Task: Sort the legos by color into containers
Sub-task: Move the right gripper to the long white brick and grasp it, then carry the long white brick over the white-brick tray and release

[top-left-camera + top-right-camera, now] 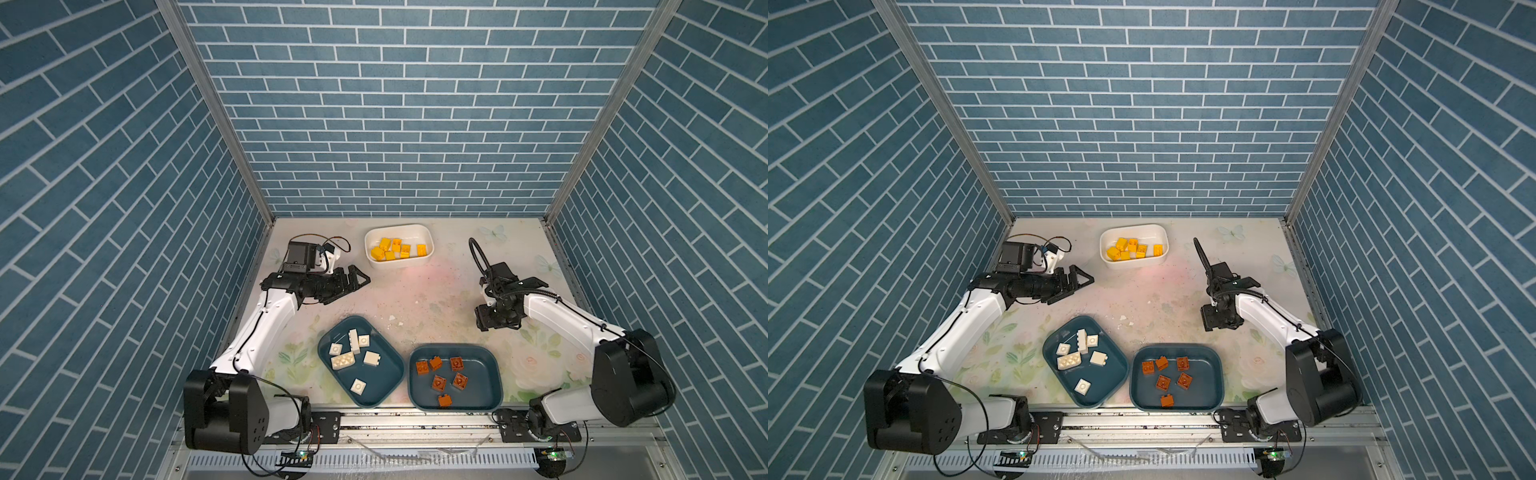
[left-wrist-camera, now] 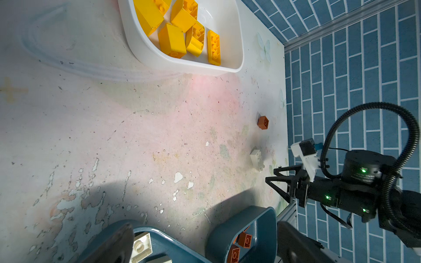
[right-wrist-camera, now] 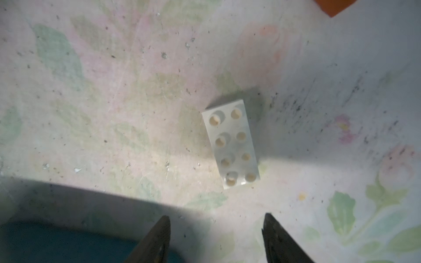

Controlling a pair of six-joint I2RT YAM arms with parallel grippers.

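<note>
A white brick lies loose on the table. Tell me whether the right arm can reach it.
Probably yes: the right gripper hangs over the white brick, jaws apart, and nothing stands in the way.

Glossy white plastic tub (image 2: 225,25), smooth yellow plastic bricks (image 2: 172,41), scuffed, flaking tabletop (image 2: 114,136)

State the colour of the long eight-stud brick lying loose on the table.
Cream-white long brick; right wrist view shows it best.

The left arm (image 1: 274,320) and right arm (image 1: 557,316) have white shells and rounded black joints (image 1: 627,382), the right also a ribbed black hose (image 2: 376,105).
</note>
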